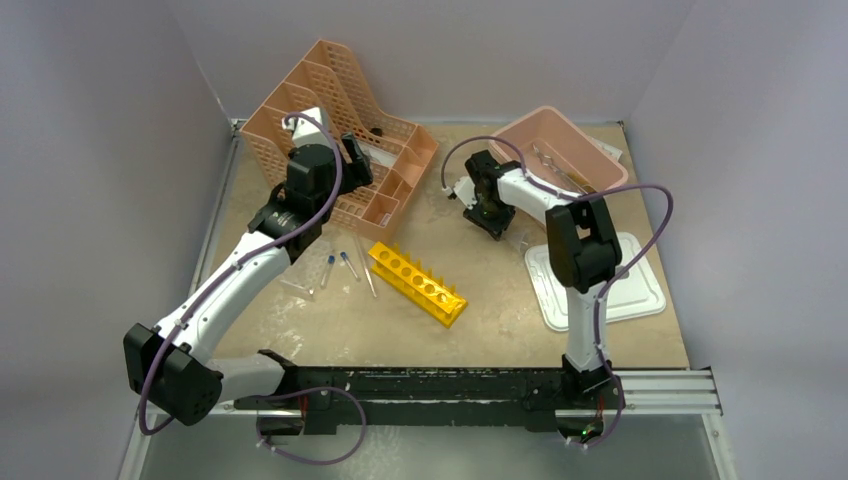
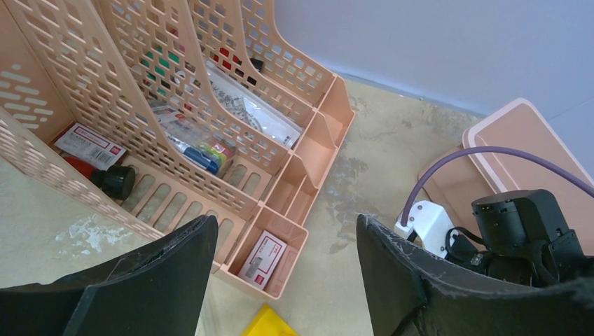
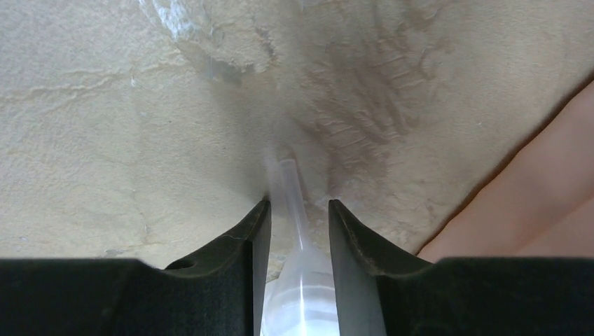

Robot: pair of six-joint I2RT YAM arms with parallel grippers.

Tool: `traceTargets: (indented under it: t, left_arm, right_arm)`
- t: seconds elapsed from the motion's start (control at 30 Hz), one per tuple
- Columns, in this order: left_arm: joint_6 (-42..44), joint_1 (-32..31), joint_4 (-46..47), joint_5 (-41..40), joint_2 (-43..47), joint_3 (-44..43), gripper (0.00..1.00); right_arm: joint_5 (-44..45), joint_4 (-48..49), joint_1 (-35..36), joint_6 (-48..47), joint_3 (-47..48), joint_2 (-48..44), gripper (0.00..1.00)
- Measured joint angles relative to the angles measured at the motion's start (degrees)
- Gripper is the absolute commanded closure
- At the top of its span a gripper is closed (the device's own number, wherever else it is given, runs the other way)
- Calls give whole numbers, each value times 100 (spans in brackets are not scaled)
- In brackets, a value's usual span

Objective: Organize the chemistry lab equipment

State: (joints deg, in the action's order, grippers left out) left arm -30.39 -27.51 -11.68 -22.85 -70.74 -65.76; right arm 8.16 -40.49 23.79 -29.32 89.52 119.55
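- the yellow rack (image 1: 417,284) has empty holes, and the blue-capped tubes (image 1: 347,264) lie on the table (image 1: 500,330) just beside it, so most work is left.
- the left gripper (image 2: 284,224) is spread wide with nothing in it, over the peach organizer (image 2: 280,189).
- the right gripper (image 3: 298,204) is closing around a clear dropper (image 3: 291,183), tip on the table, beside the pink tub (image 3: 539,203).

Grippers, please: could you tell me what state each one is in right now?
Left gripper: open, holding nothing.
Right gripper: closing around the clear pipette.
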Motion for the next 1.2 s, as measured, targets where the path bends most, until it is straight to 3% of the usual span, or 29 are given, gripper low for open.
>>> traceTargets:
  t: [0.13, 0.43, 0.83, 1.0, 1.2]
  left_arm:
    - [0, 0, 0, -4, 0, 2, 28]
    - [0, 0, -2, -13, 0, 2, 28]
    - [-2, 0, 2, -7, -13, 2, 28]
    - [-2, 0, 2, 20, -87, 4, 28]
    - [0, 0, 28, 133, -138, 4, 27]
  right_arm:
    - [-26, -66, 0, -24, 0, 39, 64]
    - [-210, -328, 0, -46, 76, 105, 100]
    - [-949, -245, 28, 282, 1113, -52, 100]
    - [-1257, 286, 39, 446, 957, -1034, 100]
    - [-1045, 1808, -57, 846, 214, -2723, 100]
